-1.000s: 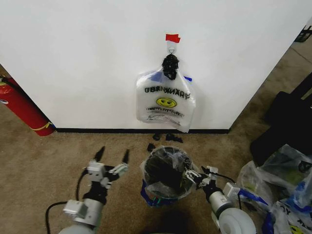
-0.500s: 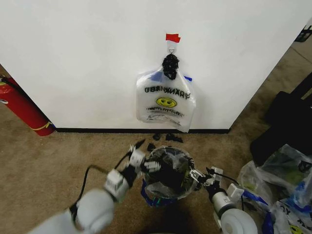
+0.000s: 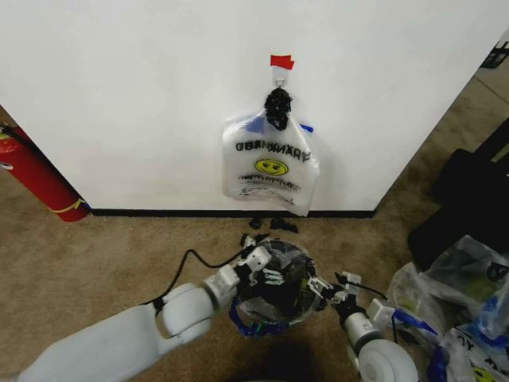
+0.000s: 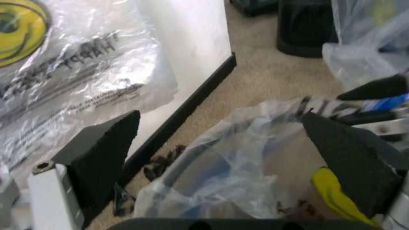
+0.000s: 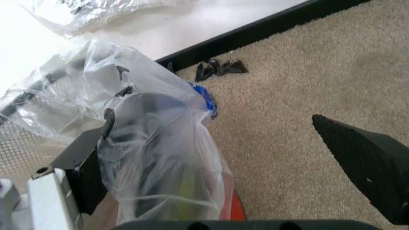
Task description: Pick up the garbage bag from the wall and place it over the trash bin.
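Observation:
The black wire-mesh trash bin [image 3: 293, 256] stands on the carpet below the wall [image 3: 143, 95]. The see-through garbage bag [image 3: 261, 307] with blue edges is draped over and around it. My left gripper [image 3: 266, 267] reaches across to the bin's top and is open; in the left wrist view its fingers [image 4: 102, 153] straddle the bag's rim [image 4: 223, 143]. My right gripper [image 3: 324, 288] sits at the bin's right side, open, with the bag's plastic [image 5: 160, 153] bunched against one finger [image 5: 80, 165]. The bin's mesh [image 5: 19, 153] and red base [image 5: 235, 211] show there too.
A whiter bag with a yellow smiley face [image 3: 270, 163] hangs from the hook under red tape [image 3: 281, 61]. A red fire extinguisher [image 3: 40, 179] stands at the left. Black scraps [image 3: 270, 224] lie by the baseboard. More bags [image 3: 461, 270] and a black object [image 3: 469, 199] crowd the right.
My left arm has swung from the carpet left of the bin across to the bin's top rim. The right gripper has stayed at the bin's right side.

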Controlling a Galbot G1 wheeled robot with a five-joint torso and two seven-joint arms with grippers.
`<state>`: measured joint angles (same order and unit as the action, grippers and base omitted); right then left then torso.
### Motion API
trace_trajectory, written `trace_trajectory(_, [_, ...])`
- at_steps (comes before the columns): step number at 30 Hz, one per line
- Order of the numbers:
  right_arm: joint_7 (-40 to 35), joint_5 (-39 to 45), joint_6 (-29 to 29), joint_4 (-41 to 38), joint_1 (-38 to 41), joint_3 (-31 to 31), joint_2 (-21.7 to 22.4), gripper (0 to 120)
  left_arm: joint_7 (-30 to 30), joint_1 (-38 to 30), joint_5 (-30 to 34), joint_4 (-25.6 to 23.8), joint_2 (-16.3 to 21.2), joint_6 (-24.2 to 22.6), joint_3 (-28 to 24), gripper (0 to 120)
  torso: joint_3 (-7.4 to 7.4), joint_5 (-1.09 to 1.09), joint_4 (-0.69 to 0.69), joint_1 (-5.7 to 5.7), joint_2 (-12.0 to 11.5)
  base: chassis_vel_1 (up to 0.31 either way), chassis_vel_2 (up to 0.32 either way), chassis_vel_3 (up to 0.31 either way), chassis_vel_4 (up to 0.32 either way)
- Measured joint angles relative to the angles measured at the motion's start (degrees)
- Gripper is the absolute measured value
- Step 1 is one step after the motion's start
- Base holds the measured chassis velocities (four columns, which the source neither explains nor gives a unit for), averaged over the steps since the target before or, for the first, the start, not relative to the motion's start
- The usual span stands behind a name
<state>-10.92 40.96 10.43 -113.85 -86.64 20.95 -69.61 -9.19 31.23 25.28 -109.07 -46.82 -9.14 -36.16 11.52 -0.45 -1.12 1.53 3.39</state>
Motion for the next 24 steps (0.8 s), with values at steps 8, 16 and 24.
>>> trace_trajectory(8, [0.0, -0.2, 0.1, -0.2, 0.2, -0.2, 0.2, 100, 0.9, -4.3, -1.1, 4.8, -1.2, 0.0, -6.0, 100, 0.0, 0.0, 0.02, -0.01, 0.0, 0.0, 0.0, 0.0, 0.0])
trace_trajectory(16, [0.0, -0.7, 0.2, -0.3, -0.1, -0.2, 0.5, 100, -0.3, -5.9, -1.5, 7.5, -3.5, 0.1, -8.2, 100, 0.0, 0.0, 0.02, -0.01, 0.0, 0.0, 0.0, 0.0, 0.0])
trace_trajectory(24, [0.2, -1.0, 0.2, -0.3, -0.2, -0.3, 0.8, 100, -1.8, -6.4, 0.5, 7.9, -4.9, 0.2, -8.6, 100, 0.0, 0.0, 0.02, -0.01, 0.0, 0.0, 0.0, 0.0, 0.0])
